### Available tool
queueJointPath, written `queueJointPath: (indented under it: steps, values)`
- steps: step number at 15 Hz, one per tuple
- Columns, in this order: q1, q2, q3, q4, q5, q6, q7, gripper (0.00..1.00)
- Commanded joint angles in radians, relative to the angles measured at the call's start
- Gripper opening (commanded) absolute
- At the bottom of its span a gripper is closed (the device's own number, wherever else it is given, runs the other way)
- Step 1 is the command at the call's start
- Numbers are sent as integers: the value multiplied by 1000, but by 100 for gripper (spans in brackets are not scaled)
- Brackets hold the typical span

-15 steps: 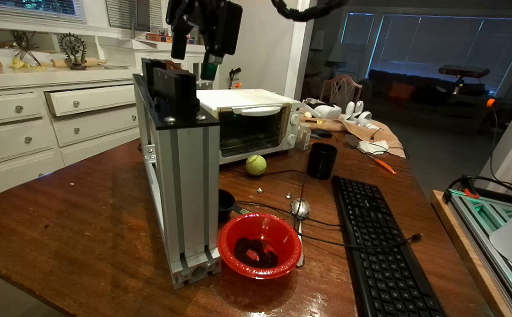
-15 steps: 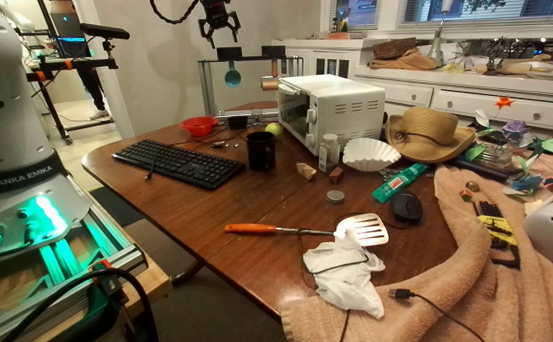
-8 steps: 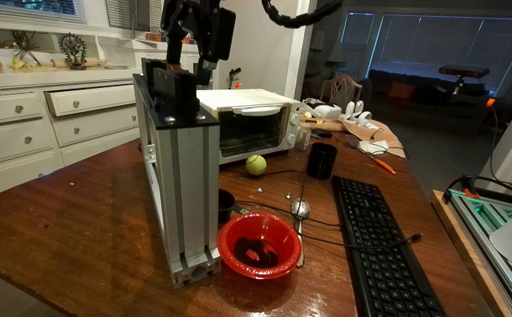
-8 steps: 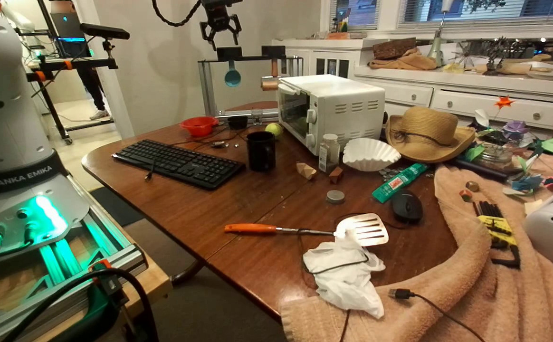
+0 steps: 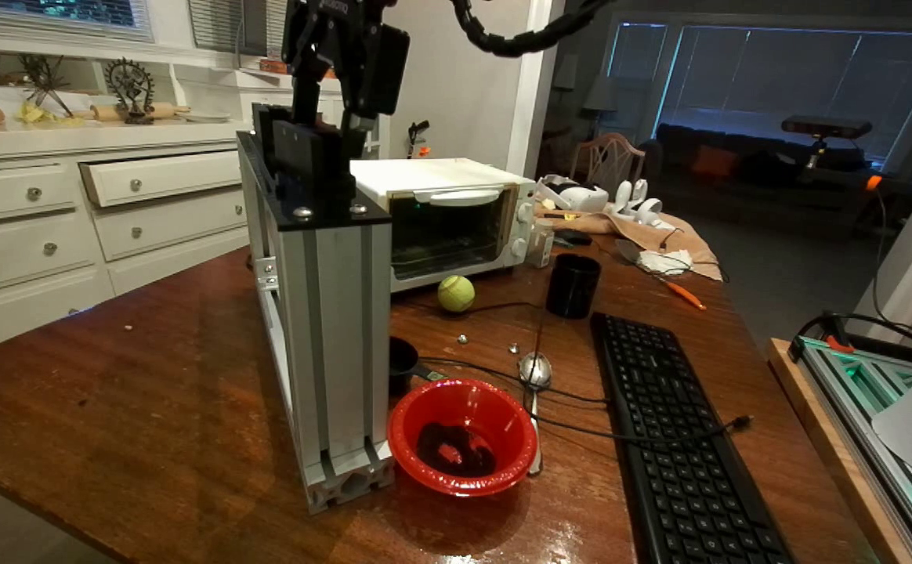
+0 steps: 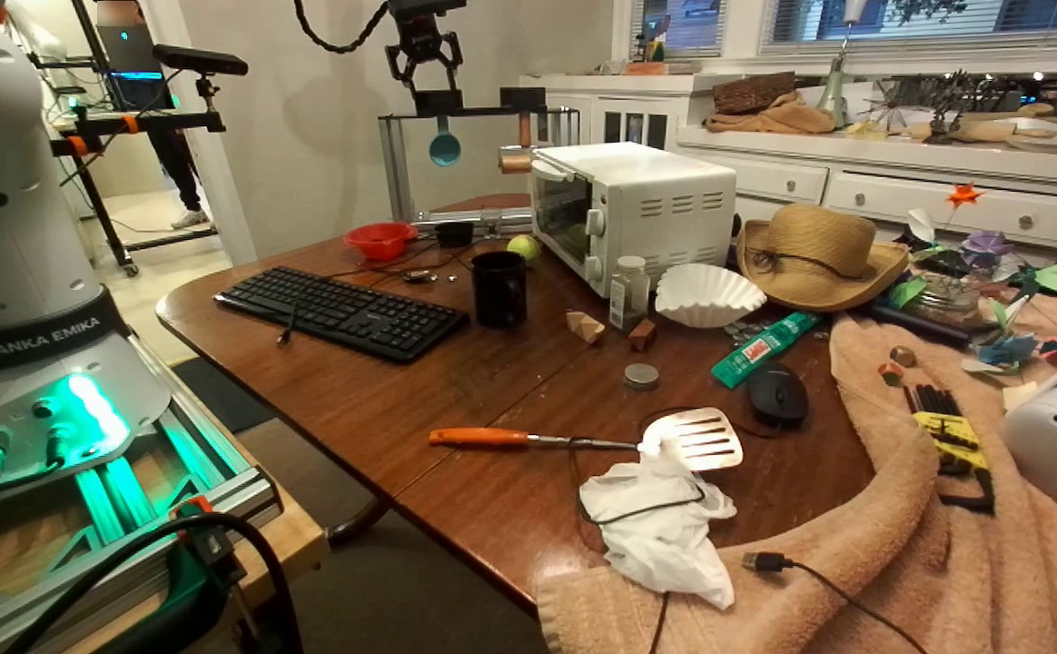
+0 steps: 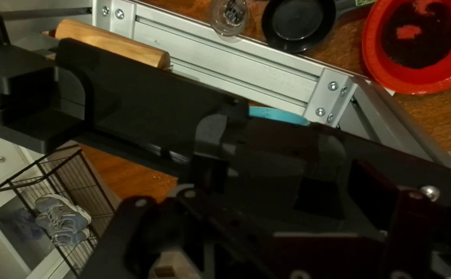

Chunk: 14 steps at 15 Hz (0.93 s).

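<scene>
My gripper is black and points down over the metal rack. Its fingers stand apart on either side of a black block on the rack's top plate. In an exterior view the gripper straddles the same block, and a teal scoop hangs below it. The wrist view is very dark around the gripper. Whether the fingers touch the block is unclear. Only part of the scoop's teal rim shows there.
A second black block holds a wooden tool. The white toaster oven stands beside the rack. The red bowl, black scoop, tennis ball, black mug and keyboard are on the table.
My gripper has come down slightly by the rack's near black block. The objects on the table have not moved.
</scene>
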Motion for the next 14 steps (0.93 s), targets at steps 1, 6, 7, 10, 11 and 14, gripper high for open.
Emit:
queueJointPath:
  steps: [1,6,7,10,11,14]
  values:
    - [-7,25,8,40,0,-48,-12,92]
    - [-6,40,9,57,2,-63,-12,88]
    - [-7,42,9,59,3,-64,-14,87]
    - [-4,53,9,74,1,-70,-14,87]
    - [-3,58,9,82,-1,-73,-14,88]
    - [1,72,6,103,-7,-86,-6,87]
